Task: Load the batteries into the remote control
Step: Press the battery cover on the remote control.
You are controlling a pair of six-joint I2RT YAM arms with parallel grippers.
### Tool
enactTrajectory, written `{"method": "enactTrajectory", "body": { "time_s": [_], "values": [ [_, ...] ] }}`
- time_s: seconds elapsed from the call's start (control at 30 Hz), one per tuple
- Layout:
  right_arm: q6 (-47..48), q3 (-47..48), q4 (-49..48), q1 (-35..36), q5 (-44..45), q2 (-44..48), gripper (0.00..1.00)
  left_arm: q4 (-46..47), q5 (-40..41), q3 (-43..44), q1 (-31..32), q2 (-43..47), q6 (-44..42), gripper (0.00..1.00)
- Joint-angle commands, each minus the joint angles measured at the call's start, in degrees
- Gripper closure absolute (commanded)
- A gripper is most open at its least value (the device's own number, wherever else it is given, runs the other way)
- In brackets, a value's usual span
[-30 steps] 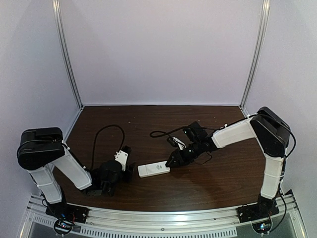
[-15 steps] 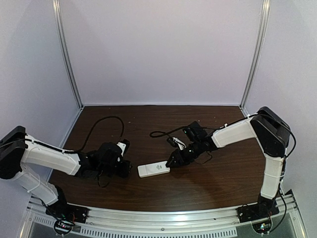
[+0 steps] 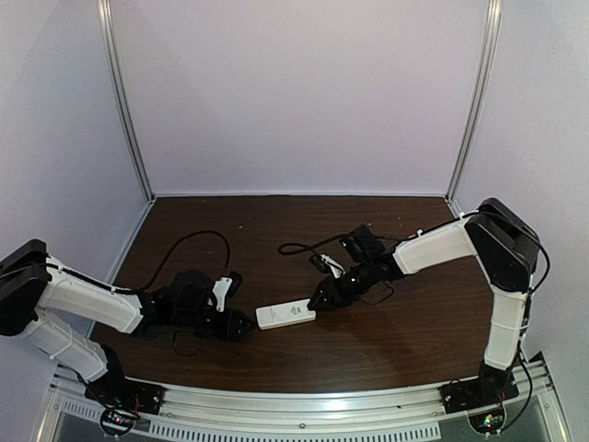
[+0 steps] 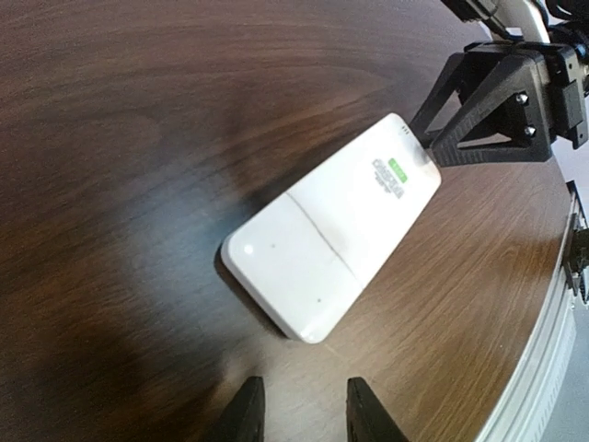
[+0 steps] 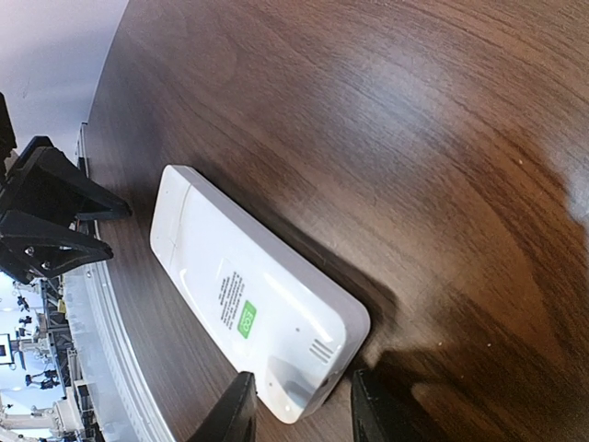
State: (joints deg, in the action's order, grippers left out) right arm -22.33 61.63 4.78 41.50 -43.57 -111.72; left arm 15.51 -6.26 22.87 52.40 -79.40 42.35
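The remote control (image 3: 285, 315) lies flat, back side up; a seam line and a green label show in the left wrist view (image 4: 336, 221) and the right wrist view (image 5: 244, 295). My right gripper (image 3: 317, 300) is low at its right end, open, fingers (image 5: 241, 405) straddling that end. It also shows in the left wrist view (image 4: 433, 152). My left gripper (image 3: 241, 324) is open and empty just off the remote's left end (image 4: 302, 410), apart from it. It shows in the right wrist view (image 5: 92, 230). The batteries are out of view.
A black cable (image 3: 198, 241) loops on the brown table behind my left arm. Another cable (image 3: 304, 247) runs to my right wrist. A metal rail (image 3: 304, 405) lines the table's front edge. White walls and frame posts enclose the back and sides.
My left arm has stretched out low and its gripper has moved right, toward the remote's left end. My right arm and the remote have not moved.
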Motion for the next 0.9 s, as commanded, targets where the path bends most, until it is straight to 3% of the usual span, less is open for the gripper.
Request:
{"method": "enactTrajectory", "body": {
  "time_s": [0.0,0.87],
  "values": [
    [0.07,0.25,-1.00,0.08,-0.45,-0.58,0.65,5.92,-3.78,0.99,-1.37,-2.64,1.98,0.70],
    [-0.54,-0.37,-2.71,0.16,-1.34,-1.65,0.70,7.82,-3.33,5.56,-2.75,-10.58,1.00,0.79]
  ]
}}
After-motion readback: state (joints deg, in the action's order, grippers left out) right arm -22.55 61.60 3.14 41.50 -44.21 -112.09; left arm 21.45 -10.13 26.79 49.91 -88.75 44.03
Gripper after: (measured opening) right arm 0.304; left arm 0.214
